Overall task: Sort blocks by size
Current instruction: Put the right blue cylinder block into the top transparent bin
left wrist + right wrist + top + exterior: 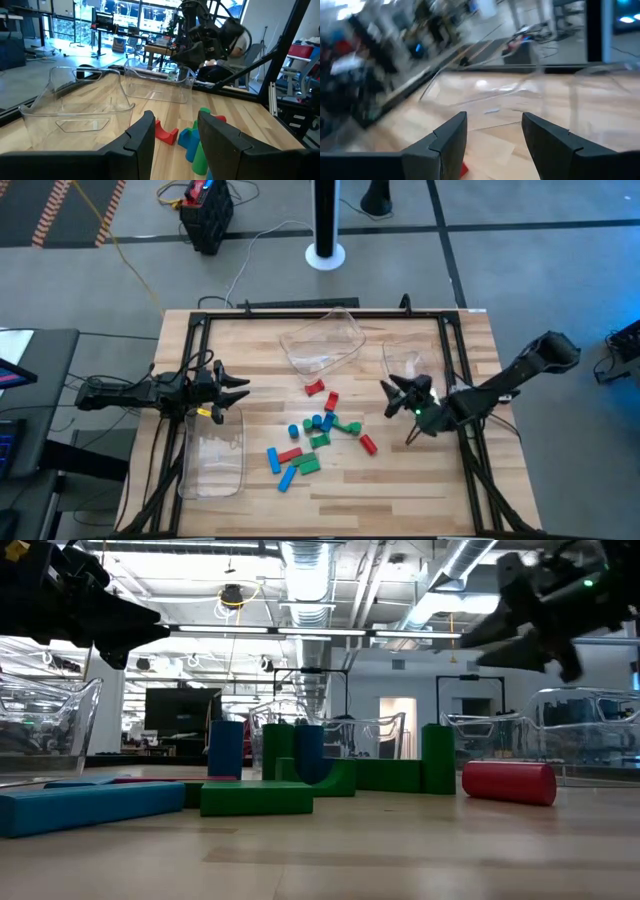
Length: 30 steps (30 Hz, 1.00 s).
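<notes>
The blocks (320,432), red, green and blue cylinders and bars, lie loose on the wooden table's middle. In the low view a blue bar (90,805), a green bar (255,798) and a red cylinder (508,782) lie flat at the front, and a blue cylinder (225,748) stands upright behind. My left gripper (240,388) is open and empty above the table, left of the pile. Its wrist view (175,131) looks at red, blue and green blocks (192,140). My right gripper (388,400) is open and empty, raised right of the pile; it also shows in its wrist view (492,127).
Three clear plastic trays stand around the pile: one at the near left (212,455) under my left arm, one at the far middle (322,345), one at the right (405,360) by my right gripper. A black frame (300,310) edges the table.
</notes>
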Each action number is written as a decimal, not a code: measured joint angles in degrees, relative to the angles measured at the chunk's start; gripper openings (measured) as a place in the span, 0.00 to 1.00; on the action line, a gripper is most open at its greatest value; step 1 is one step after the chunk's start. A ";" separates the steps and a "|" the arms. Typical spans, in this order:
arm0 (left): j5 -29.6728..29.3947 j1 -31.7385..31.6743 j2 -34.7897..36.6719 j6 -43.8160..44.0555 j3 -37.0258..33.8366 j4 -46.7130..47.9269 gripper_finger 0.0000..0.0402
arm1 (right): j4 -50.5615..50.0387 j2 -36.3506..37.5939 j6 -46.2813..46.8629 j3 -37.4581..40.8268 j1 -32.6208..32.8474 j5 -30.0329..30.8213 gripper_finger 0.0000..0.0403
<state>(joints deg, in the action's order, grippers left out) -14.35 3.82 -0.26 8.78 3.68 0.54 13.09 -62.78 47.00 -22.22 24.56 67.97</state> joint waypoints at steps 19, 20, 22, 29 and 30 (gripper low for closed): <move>0.00 -0.01 -0.01 1.56 0.00 -0.02 0.36 | -18.54 -6.99 -42.17 -26.11 -4.70 -42.67 0.58; 0.00 -0.01 0.00 1.51 0.00 -0.02 0.36 | -20.38 -8.03 -42.40 -27.66 -4.34 -42.67 0.58; 0.00 -0.01 0.01 1.56 0.00 -0.03 0.36 | -23.72 -10.21 -42.56 -30.32 -3.75 -42.65 0.58; 0.00 -0.01 0.00 1.75 0.00 -0.21 0.36 | -28.63 -18.57 -42.61 -36.23 -2.76 -42.64 0.58; 0.00 -0.01 0.00 1.75 0.00 -0.19 0.36 | -29.28 -19.67 -42.83 -37.00 -2.73 -42.65 0.58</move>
<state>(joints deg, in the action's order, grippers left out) -14.35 3.81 -0.25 10.52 3.68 0.34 -16.19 -82.45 4.17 -59.22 21.82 25.32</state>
